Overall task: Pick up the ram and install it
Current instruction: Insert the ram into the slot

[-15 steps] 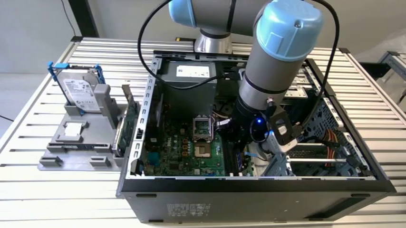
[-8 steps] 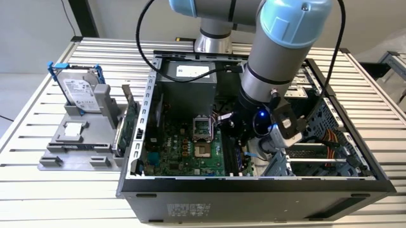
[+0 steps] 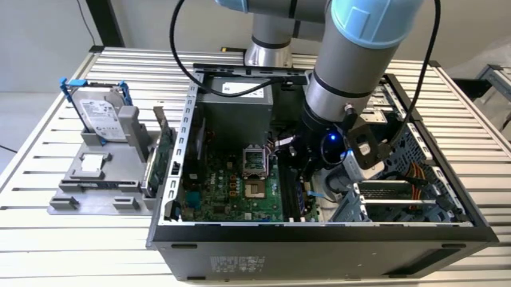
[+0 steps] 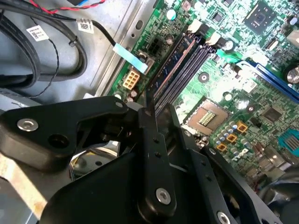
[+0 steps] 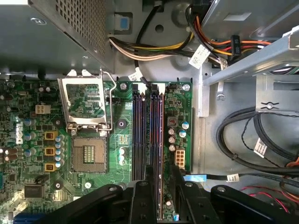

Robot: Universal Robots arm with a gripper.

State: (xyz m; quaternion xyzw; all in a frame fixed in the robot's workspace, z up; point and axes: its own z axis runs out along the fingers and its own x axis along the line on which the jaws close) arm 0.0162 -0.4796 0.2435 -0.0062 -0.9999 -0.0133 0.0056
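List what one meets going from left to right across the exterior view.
Silver hard drive in blue frame → green expansion card → motherboard → robot arm, reaching down into the open computer case.

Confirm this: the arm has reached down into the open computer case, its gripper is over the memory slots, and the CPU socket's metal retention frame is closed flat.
One detail is wrong. In the first wrist view the CPU socket lies bare and its metal retention frame is flipped open, not closed flat. The rest holds: the gripper is inside the case, over the memory slots, where the ram sits.
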